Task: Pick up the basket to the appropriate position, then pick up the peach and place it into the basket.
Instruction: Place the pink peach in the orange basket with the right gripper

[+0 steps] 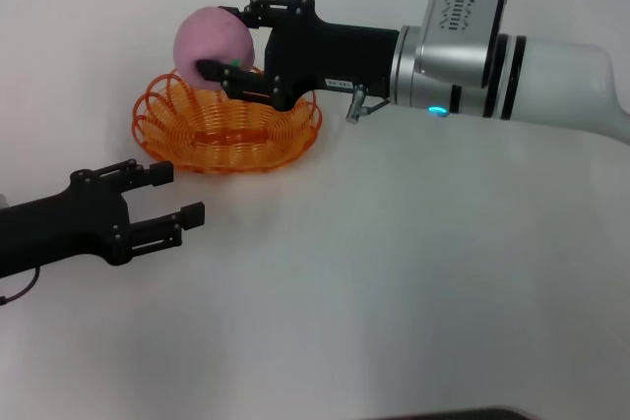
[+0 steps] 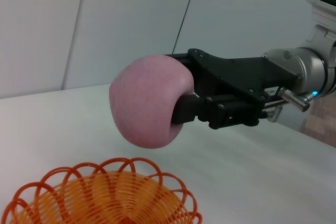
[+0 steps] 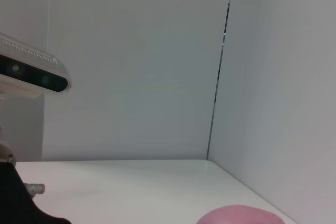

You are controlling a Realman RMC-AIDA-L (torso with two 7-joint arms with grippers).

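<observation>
We see the right gripper (image 1: 221,41) clamped on the peach (image 1: 210,36), holding it in the air above the far rim of the basket (image 1: 226,130), which sits on the white table (image 1: 394,272). Its fingers cover part of the peach's near side, and in the right wrist view only the top of the peach shows. The left gripper (image 1: 177,194) hovers just in front of the basket, jaws spread and empty. The left wrist view cuts off the basket's lower part.
</observation>
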